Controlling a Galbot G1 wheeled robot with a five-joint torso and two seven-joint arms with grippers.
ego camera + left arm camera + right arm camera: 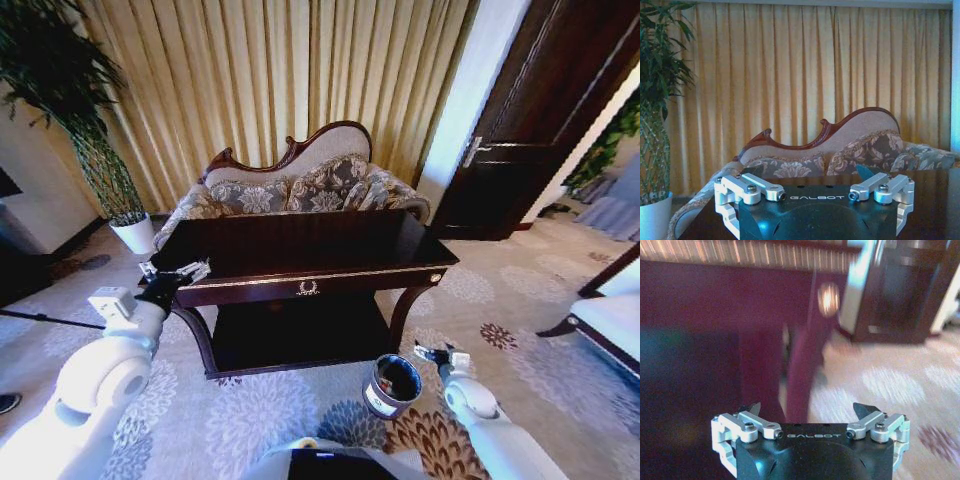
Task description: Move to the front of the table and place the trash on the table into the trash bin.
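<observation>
Right gripper (432, 353), fingers apart and empty, hovers just right of the trash bin (392, 385); left gripper (172, 272), also spread, hangs at the table (300, 252)'s near-left corner.

The word "GALBOT" stands in pale letters on the dark body of the left hand (815, 197), between its two silver finger mounts. The same word "GALBOT" stands on the dark body of the right hand (812, 435). The gold emblem (308, 288) on the desk's front carries no readable letters.
</observation>
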